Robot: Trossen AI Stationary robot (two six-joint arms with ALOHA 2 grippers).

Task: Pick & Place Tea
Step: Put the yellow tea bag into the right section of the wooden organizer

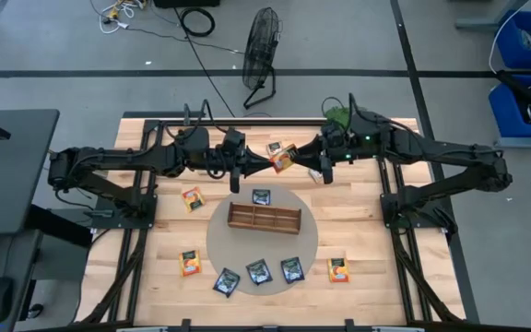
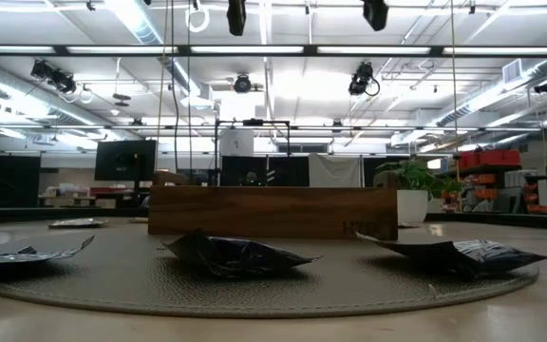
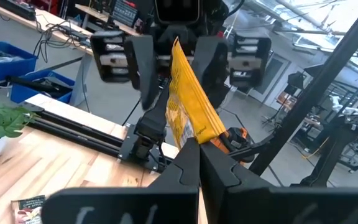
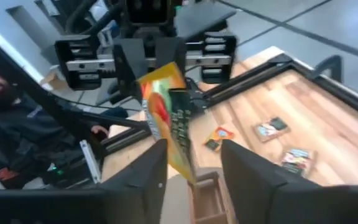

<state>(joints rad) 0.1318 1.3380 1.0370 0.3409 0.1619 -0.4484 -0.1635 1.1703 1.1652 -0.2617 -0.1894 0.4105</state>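
An orange tea packet (image 1: 284, 160) hangs in the air over the table's far middle, between both grippers. My left gripper (image 1: 267, 163) (image 3: 197, 146) comes from the left and is shut on it. My right gripper (image 1: 303, 158) (image 4: 194, 168) faces it from the right, open, with one finger on each side of the packet (image 4: 169, 118). Other packets lie flat on the table: orange ones (image 1: 192, 198) (image 1: 190, 263) (image 1: 339, 269), dark blue ones (image 1: 262, 195) (image 1: 226, 281) (image 1: 259, 272) (image 1: 291, 269), and a white-and-brown one (image 1: 274, 147). My left gripper pinches the orange packet by one edge (image 3: 194, 132) between its two fingers, coming level from the table's left. The packet is lifted clear of the table and stands edge-on, reaching from the fingertips toward my right gripper.
A long wooden compartment tray (image 1: 264, 219) (image 2: 272, 211) sits on a round grey mat (image 1: 219, 242). A green plant (image 1: 336, 115) stands at the far edge behind my right arm. A person sits off to the left of the table (image 4: 5, 118). A black fan (image 1: 261, 55) stands on the floor.
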